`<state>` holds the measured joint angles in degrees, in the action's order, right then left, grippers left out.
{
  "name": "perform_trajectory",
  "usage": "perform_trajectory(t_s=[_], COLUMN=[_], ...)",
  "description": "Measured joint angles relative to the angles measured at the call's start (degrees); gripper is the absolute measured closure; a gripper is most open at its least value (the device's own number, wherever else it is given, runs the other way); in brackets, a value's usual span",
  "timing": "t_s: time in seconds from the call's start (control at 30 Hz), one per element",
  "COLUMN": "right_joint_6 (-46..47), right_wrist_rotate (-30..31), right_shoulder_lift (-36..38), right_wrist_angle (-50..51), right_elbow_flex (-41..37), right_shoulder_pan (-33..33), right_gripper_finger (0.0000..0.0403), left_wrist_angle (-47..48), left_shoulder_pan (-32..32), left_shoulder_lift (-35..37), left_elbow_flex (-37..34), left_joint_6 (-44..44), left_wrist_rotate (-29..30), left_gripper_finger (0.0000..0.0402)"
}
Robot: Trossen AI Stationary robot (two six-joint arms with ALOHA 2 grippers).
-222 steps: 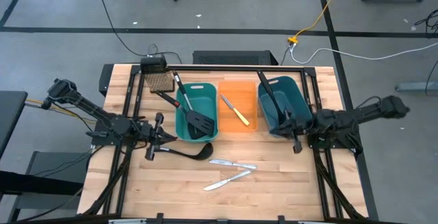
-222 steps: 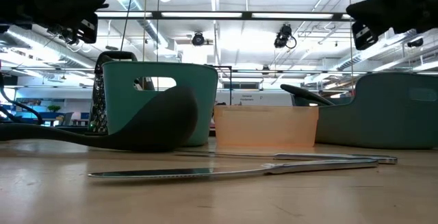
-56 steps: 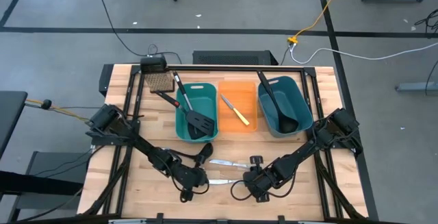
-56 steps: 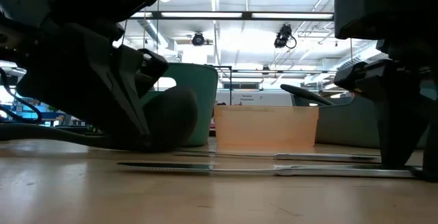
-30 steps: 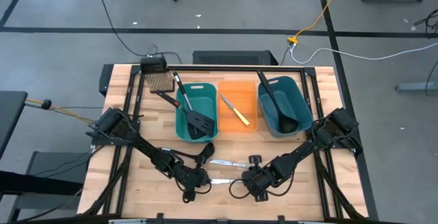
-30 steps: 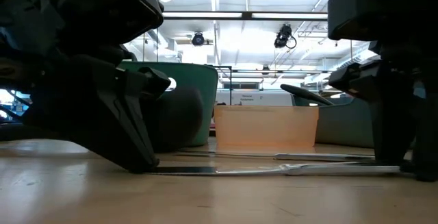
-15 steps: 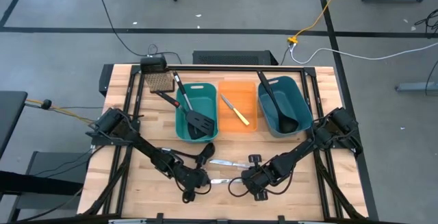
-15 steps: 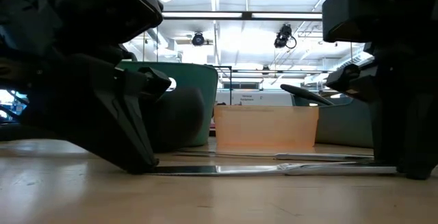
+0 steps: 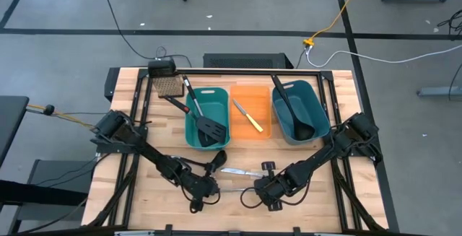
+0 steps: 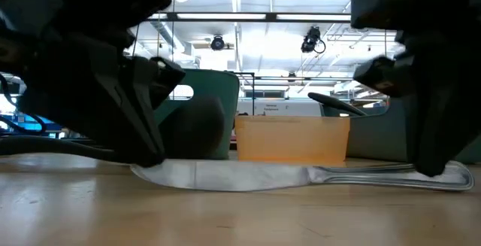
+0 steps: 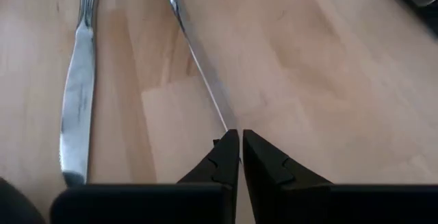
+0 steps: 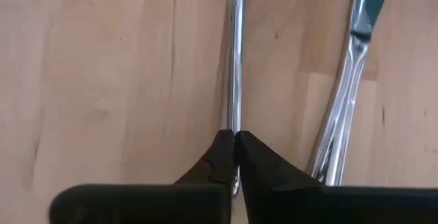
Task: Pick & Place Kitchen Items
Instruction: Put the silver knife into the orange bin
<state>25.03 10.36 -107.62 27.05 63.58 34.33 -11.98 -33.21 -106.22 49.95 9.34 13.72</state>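
Silver knife [image 9: 234, 190] pinched at both ends by left end effector [image 9: 211, 190] and right end effector [image 9: 257, 188].

Near slim silver table knife [image 10: 301, 177]: flat across near worktop, ends pinched by both pincers. Second slim silver table knife [image 9: 238, 171]: just beyond. Black ladle [image 9: 201, 162]: left. Black slotted spatula [image 9: 208, 127]: left bin. Yellow-handled knife [image 9: 247, 116]: orange bin. Second black ladle [image 9: 291, 111]: right bin.
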Motion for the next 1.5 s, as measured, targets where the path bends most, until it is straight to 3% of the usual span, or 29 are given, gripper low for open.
perform_trajectory(t_s=[0.6,0.9,1.17,1.5], right_joint_6=[-0.41,3.31,12.13,13.55], right_wrist_rotate=[2.11,0.1,0.25,1.76], right_shoulder_lift=[-0.67,-0.54,-2.02,-7.03], right_wrist_angle=[1.32,-14.09,-11.96,-9.57], right_elbow_flex=[1.6,1.68,1.76,2.13], right_shoulder_pan=[-0.07,0.14,0.33,1.96], right_gripper_finger=[0.0394,0.0318,0.0219,0.0226], left_wrist_angle=[-0.2,-0.11,-0.14,0.02], left_shoulder_pan=[0.01,0.04,0.04,0.53], left_shoulder_lift=[0.05,0.05,0.05,0.12], left_elbow_flex=[0.01,0.05,0.09,0.11], left_joint_6=[-1.03,-2.38,-3.59,-4.04], left_wrist_rotate=[0.76,1.55,1.68,1.68], left_gripper_finger=[0.0392,0.0388,0.0388,0.0388])
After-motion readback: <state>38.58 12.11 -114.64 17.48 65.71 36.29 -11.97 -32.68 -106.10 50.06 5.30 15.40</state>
